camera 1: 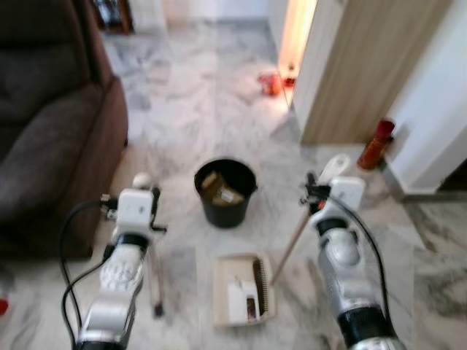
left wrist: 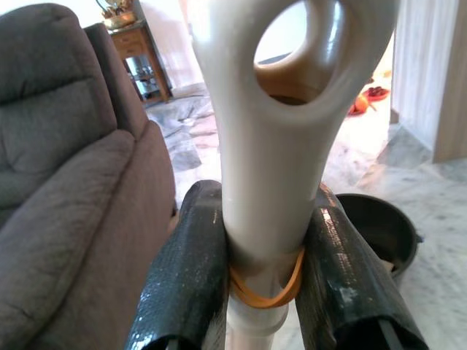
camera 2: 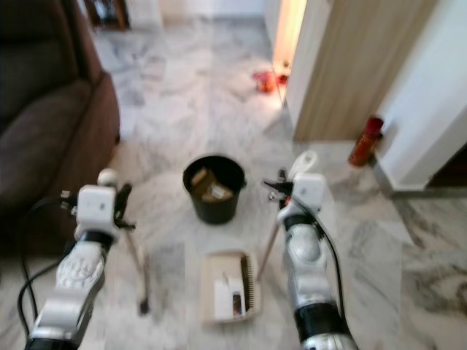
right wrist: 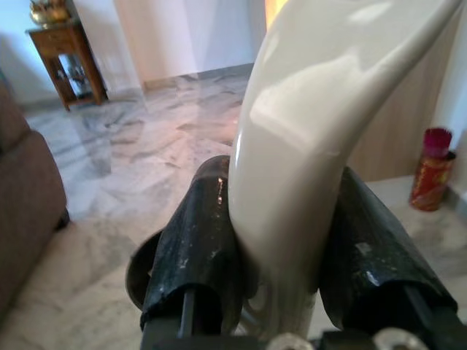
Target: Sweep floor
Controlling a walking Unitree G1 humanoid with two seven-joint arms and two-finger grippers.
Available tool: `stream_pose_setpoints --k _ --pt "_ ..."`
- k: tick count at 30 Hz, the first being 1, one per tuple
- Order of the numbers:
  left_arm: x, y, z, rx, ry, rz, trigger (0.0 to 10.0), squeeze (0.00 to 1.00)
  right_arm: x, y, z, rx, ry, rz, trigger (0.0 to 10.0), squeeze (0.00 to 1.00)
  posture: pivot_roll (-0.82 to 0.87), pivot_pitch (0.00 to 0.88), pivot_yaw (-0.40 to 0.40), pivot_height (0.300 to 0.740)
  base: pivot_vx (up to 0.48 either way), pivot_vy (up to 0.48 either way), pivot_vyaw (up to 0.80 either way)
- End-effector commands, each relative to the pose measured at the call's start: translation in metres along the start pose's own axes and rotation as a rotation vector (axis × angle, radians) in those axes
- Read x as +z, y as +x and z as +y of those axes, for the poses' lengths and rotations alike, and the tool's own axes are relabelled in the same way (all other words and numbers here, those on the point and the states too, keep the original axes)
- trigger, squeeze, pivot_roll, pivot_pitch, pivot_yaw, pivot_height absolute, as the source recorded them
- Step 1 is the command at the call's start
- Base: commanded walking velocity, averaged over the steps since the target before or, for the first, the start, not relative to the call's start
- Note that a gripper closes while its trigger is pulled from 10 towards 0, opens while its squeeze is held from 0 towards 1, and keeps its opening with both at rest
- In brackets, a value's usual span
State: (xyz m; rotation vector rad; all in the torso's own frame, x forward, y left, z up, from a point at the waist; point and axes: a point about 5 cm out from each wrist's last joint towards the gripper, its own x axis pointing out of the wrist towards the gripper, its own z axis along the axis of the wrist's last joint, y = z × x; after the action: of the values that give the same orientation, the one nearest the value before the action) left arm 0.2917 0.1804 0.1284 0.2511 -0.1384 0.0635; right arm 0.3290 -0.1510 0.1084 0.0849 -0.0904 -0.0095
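From the head, the dustpan (camera 1: 241, 290) lies on the floor (camera 1: 190, 102) between both arms, just near of the black bucket (camera 1: 225, 192). Left wrist: the left hand (left wrist: 266, 270) is clenched on a cream broom handle (left wrist: 277, 146). Right wrist: the right hand (right wrist: 281, 255) grips the dustpan's handle (right wrist: 306, 138), its stick slanting down-left to the pan.

You are looking down at a grey-veined marble floor (camera 1: 182, 95). A black bucket (camera 1: 225, 192) is standing on it straight ahead, with brownish scraps lying inside. Just nearer you, a cream dustpan (camera 1: 241, 290) is resting flat on the floor, holding bits of litter. A dark brown sofa (camera 1: 51, 124) is sitting to your left, and a red canister (camera 1: 376, 144) is standing by the wooden panel to your right.
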Motion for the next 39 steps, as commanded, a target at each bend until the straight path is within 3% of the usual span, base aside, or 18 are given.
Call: stream_pose_setpoints --k 1,18,25,39 --pt "0.008 0.001 -0.003 -0.006 -0.002 -0.039 10.0 0.00 0.010 0.002 -0.002 -0.002 0.006 -0.053 10.0 0.00 0.11 0.088 0.031 0.740 0.337 0.000 0.00" --pt "0.007 0.000 -0.005 -0.010 -0.010 -0.047 10.0 0.00 0.015 0.005 -0.004 -0.008 0.006 -0.055 10.0 0.00 0.11 0.115 0.032 0.740 0.079 0.000 0.07" --pt "0.007 0.001 -0.002 -0.008 0.000 -0.048 10.0 0.00 0.029 0.008 -0.004 -0.006 0.037 -0.092 10.0 0.00 0.11 0.130 0.039 0.740 0.000 0.000 0.00" --pt "0.008 0.004 -0.003 -0.023 0.004 -0.050 10.0 0.00 0.081 -0.002 0.006 0.079 0.052 -0.205 10.0 0.00 0.09 0.141 0.054 0.740 0.000 0.000 0.00"
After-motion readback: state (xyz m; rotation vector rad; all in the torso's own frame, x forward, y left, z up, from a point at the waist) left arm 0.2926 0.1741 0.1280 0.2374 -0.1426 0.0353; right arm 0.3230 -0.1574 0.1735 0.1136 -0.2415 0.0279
